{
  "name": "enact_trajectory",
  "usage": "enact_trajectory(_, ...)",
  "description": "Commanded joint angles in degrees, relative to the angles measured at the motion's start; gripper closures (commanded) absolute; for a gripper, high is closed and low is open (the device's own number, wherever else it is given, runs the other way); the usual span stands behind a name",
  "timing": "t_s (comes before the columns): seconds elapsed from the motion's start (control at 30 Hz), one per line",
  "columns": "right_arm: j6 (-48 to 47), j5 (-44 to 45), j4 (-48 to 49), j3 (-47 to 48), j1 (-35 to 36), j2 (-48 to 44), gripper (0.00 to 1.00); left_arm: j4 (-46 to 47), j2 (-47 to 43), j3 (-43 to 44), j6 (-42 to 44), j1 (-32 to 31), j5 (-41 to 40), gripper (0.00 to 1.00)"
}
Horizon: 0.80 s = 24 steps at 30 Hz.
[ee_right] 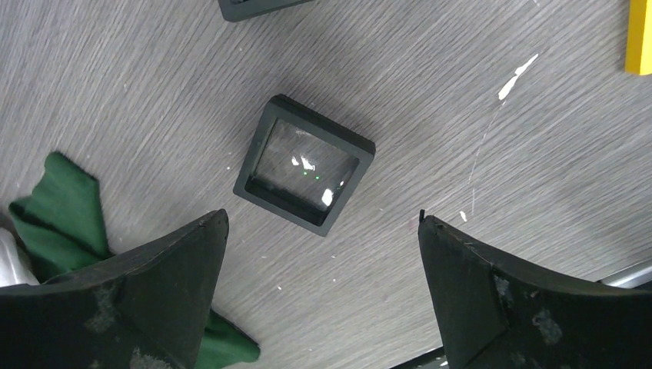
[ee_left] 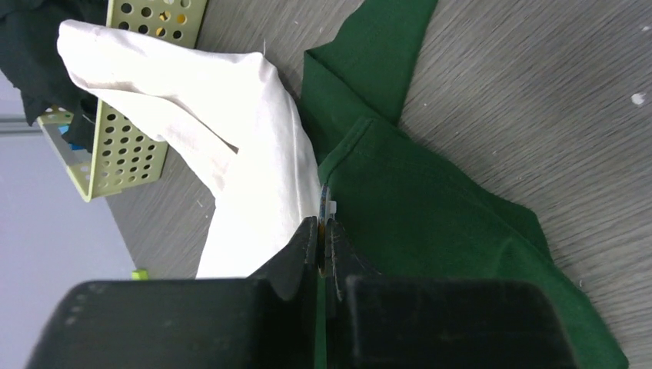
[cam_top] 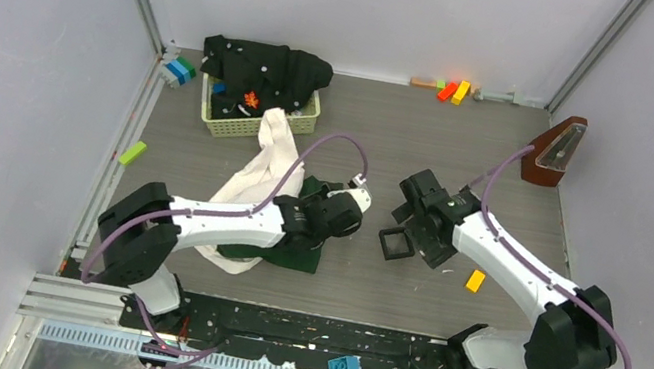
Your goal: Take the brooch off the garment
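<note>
— Brooch [ee_left: 327,206] is right at the tips of the left fingers [ee_left: 304,246], yes? I see only a small pale piece, edge-on, at the seam where the cream cloth meets the green.

— I think so. Those fingers are pressed together on it, with no gap. The garment [ee_left: 430,207] lies on the worktop [ee_left: 538,69] ahead of them, cream to one side of the tips and green to the other.

— What can go wrong from here?

— If the pin is not free of the cloth, a pull would lift the whole garment with it, or maybe tear the fabric. The hold is also thin, at the very tips, so it may slip out. I cannot tell if some cloth is pinched too.

— And the right fingers [ee_right: 454,254]?

— Spread wide, holding nothing, above a black box [ee_right: 304,164] with a clear lid. Only a green corner is beside them, so nothing holds the cloth down.

— Anything in the way?

— The perforated basket [ee_left: 127,146], beyond the left fingers. The cream end reaches it and could drag it. A yellow block [ee_right: 640,38] lies well apart from the right fingers.
</note>
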Motion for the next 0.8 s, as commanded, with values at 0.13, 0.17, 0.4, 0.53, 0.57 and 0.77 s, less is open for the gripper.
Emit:
enact_trajectory(0.13, 9.84, 1.24, -0.48, 4.84, -0.19, 7.28, 0.0, 1.16, -2.88, -1.44, -5.75, -1.06, -4.46, 1.0)
enact_trajectory(0.17, 10.39, 1.34, -0.47, 5.21, -0.19, 8.46, 0.0, 1.51, -4.27, -2.29, -6.41, -1.07, -4.06, 1.0)
enact_trajectory(0.4, 11.6, 0.63, 0.53, 6.81, -0.44, 14.61, 0.0, 7.95, -16.21, -9.29, -5.61, -1.16, 0.53, 1.0)
enact_trajectory(0.53, 12.64, -0.42, 4.2, 4.98, -0.84, 16.13, 0.0, 11.26, -20.83, -12.06, -5.33, -1.22, 2.03, 1.0)
enact_trajectory(0.57, 12.78, -0.53, 4.52, 4.84, -0.94, 16.39, 0.0, 11.85, -21.64, -12.64, -5.19, -1.25, 2.31, 1.0)
enact_trajectory(0.77, 13.91, -1.52, 5.72, 3.8, -0.98, 18.25, 0.03, 11.7, -21.93, -12.45, -4.89, -1.23, 2.72, 1.0)
